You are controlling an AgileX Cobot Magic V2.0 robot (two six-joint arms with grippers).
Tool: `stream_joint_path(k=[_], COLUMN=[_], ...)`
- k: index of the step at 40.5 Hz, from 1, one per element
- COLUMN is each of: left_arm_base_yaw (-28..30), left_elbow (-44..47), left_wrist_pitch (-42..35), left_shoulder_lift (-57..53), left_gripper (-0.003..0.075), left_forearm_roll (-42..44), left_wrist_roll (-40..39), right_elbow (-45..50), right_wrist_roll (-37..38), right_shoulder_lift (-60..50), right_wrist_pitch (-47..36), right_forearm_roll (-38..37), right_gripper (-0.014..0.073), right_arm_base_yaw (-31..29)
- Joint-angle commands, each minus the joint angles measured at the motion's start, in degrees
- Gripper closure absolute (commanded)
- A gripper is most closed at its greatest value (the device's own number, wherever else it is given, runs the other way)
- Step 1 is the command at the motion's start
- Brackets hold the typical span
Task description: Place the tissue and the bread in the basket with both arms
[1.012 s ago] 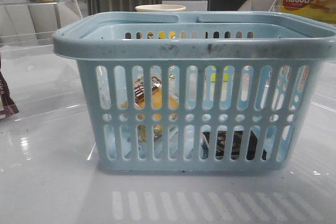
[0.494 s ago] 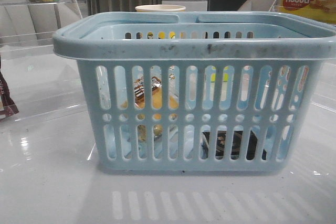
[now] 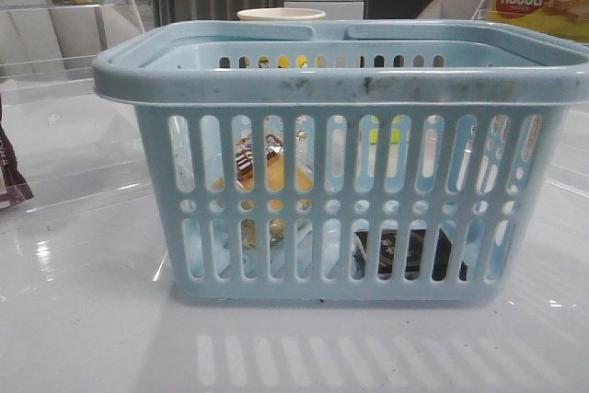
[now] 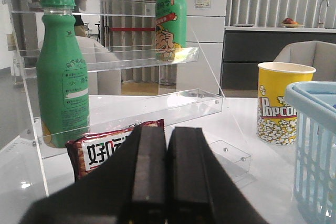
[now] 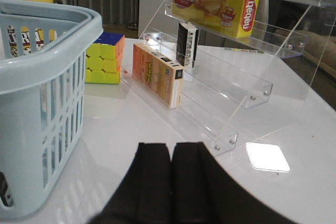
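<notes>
Nothing has shifted since the earlier frame: the basket (image 3: 340,163) sits in the same spot, with the bread (image 3: 262,167) and tissue (image 3: 405,255) inside it. The left claw (image 4: 167,177) is pressed together and empty, clear of the basket, a maroon packet (image 4: 102,148) just beyond it. The right claw (image 5: 172,182) is likewise closed on nothing, the basket beside it on the glossy white counter (image 3: 83,319), clear shelves (image 5: 220,93) ahead

Basket (image 3: 350,89) mouth open from above, walls high. Left of basket: clear shelf (image 4: 131,114), green bottle (image 4: 63,82), maroon packet (image 4: 100,148), popcorn cup (image 4: 281,103) crowd desk. Right: clear rack (image 5: 231,114), cube (image 5: 105,56), orange box (image 5: 157,74). Bare desk (image 5: 115,124) between basket and rack.
</notes>
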Motion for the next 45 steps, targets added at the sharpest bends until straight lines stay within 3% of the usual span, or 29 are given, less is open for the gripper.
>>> stream_joint_path(k=[1,17,24,45], left_arm_base_yaw=[-0.3,-0.3,-0.3,-0.3], left_elbow=[0.4,0.4,0.4,0.4], left_wrist_pitch=[-4.9,-4.9,-4.9,-4.9], left_shoulder_lift=[-0.9,-0.9,-0.9,-0.9], left_gripper=[0.0627,0.0627,0.0627,0.0627], left_forearm_roll=[0.1,0.1,0.1,0.1], left_wrist_roll=[-0.6,-0.6,-0.6,-0.6], right_elbow=[-0.3,-0.3,-0.3,-0.3], right_wrist_roll=[-0.3,0.1,9.3,9.3], right_shoulder_lift=[-1.2,-1.2,-1.2,-1.2], right_wrist_pitch=[-6.7,-6.0,-6.4,-9.4], right_forearm_roll=[-0.1,-0.1,-0.1,-4.8], right_gripper=[0.0538,0.0538,0.0538,0.0538], right_arm_base_yaw=[-0.9,-1.2,-1.2,-1.2])
